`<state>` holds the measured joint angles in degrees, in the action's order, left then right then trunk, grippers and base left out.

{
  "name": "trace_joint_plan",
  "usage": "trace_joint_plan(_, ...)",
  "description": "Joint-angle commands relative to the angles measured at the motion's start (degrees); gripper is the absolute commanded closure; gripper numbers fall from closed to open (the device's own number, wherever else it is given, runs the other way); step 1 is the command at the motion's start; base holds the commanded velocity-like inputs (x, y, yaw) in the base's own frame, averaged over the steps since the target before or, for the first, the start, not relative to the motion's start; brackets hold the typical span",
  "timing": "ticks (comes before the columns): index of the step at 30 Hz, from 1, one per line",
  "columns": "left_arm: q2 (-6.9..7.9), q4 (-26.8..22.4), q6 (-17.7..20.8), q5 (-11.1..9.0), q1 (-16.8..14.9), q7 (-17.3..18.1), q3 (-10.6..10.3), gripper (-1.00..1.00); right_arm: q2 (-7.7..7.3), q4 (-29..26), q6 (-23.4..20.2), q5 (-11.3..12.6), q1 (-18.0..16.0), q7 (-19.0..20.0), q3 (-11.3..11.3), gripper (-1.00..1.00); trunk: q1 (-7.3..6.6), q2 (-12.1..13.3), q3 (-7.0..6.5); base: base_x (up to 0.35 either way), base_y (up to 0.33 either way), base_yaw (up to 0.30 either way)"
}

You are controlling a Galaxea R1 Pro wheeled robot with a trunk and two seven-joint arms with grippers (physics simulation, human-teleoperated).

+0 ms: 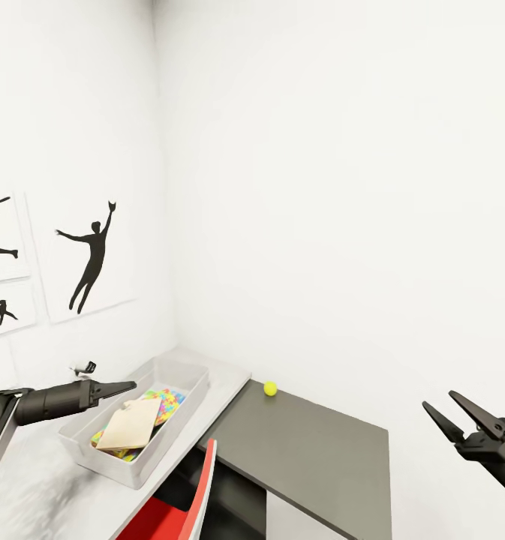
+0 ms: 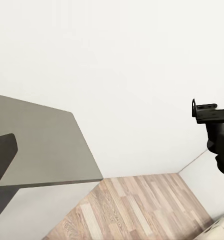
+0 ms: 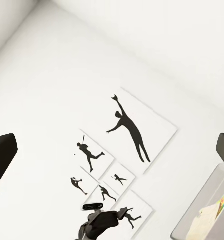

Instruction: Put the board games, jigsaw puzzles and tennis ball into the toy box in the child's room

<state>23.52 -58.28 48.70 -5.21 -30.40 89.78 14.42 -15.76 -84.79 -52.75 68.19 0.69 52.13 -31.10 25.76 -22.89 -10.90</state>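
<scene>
The pale grey toy box (image 1: 79, 442) stands on the light-grey table (image 1: 27, 487) by the corner. Inside lies a bright jigsaw puzzle (image 1: 166, 399), with a flat beige square (image 1: 130, 424) resting tilted on top of it. The tennis ball (image 1: 270, 388) sits at the back of the lower dark grey shelf unit (image 1: 312, 457), near the wall. My left gripper (image 1: 128, 388) hovers by the toy box's left side; one finger (image 2: 2, 155) stands wide at the edge, so it is open and empty. My right gripper (image 1: 438, 400) hangs open and empty to the right of the shelf. The board games and the bed are out of view.
A red chair back (image 1: 184, 502) rises in front of the table. Black sports-silhouette pictures (image 1: 91, 259) hang on the left wall. White walls close the corner behind the table. Wood-plank floor (image 2: 136, 210) lies beyond the shelf unit's edge.
</scene>
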Motion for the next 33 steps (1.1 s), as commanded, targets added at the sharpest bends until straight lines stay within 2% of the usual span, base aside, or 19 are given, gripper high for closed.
trace_joint_plan(1, -0.01, 0.0, 0.6, 0.0, 0.0, 0.2, 0.0, -1.0, 0.0, 0.0, -0.2, 0.1, 0.0, 0.0, 0.0, -1.0, 0.02, 0.0, 0.0, 0.0, 0.0, 0.0)
trace_joint_plan(25, -0.2, 0.0, 0.6, 0.0, 0.0, 0.2, 0.0, -1.0, 0.01, -0.1, -0.2, 0.1, 0.0, 0.0, 0.0, -1.0, 0.02, 0.0, -0.56, 0.0, 0.0, -0.031)
trace_joint_plan(33, -0.22, 0.0, 0.6, 0.0, 0.0, 0.2, 0.0, -1.0, -0.05, 0.0, -0.3, 0.1, 0.0, 0.0, 0.0, -1.0, 0.02, 0.0, -1.03, 0.0, 0.0, -0.168)
